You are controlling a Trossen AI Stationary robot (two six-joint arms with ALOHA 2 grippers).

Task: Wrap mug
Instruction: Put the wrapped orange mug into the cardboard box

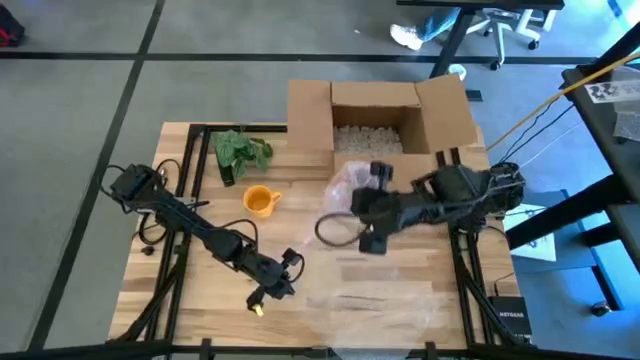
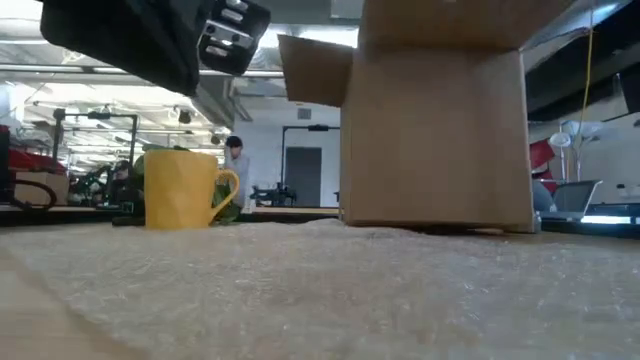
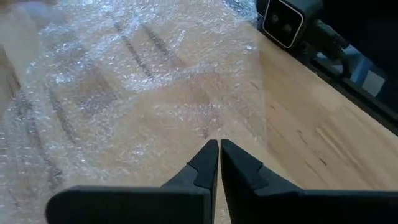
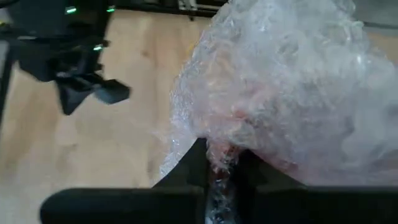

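A yellow mug (image 1: 260, 201) (image 2: 184, 189) stands upright on the wooden table, left of centre, with no gripper on it. A flat sheet of bubble wrap (image 1: 375, 300) (image 3: 124, 81) lies on the table near its front edge. My left gripper (image 1: 262, 298) (image 3: 219, 150) is shut at the sheet's left edge, well above it. My right gripper (image 1: 362, 190) (image 4: 217, 163) is shut on a crumpled bundle of bubble wrap (image 1: 346, 180) (image 4: 292, 81) with something pinkish inside, in front of the cardboard box. My right gripper pinches a crumpled fold at the bundle's edge (image 4: 219, 149) between its two fingers, coming level from the table's right side. The bundle bulges out beyond the fingertips. Whether its underside rests on the table does not show.
An open cardboard box (image 1: 380, 120) (image 2: 440, 120) with white filling stands at the far edge. A green crumpled thing (image 1: 240, 150) lies just behind the mug. A small camera (image 3: 281, 21) sits at the table's front edge. Bare wood (image 1: 320, 265) lies between the arms.
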